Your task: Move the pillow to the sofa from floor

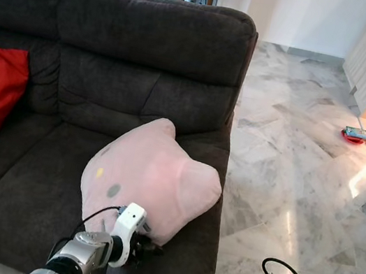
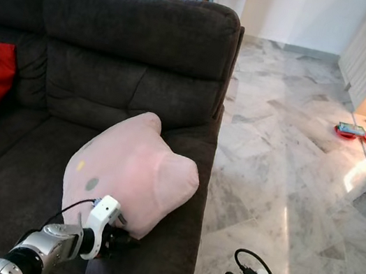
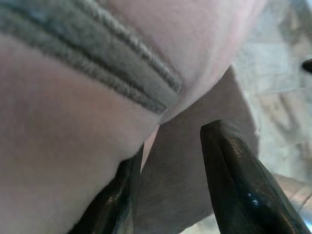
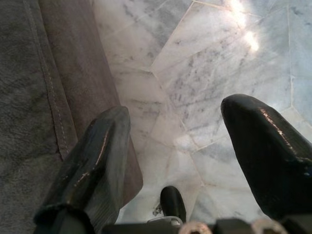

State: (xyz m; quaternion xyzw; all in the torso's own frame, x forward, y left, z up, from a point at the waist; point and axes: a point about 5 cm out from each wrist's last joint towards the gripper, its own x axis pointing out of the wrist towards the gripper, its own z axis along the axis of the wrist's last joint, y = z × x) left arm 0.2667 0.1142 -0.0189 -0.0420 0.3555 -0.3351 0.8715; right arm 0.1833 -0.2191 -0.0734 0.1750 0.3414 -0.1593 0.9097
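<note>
Both head views look down on the grey sofa, marble floor toward 3 o'clock; wrist views sit close, facing pillow and floor.

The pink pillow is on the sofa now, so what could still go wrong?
The pink pillow sits near the front edge of the sofa seat, so it might tip back onto the marble floor. The left gripper is open at the pillow's lower edge, and pulling away could drag it off.

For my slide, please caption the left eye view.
Left gripper at pink pillow on dark sofa.
</note>
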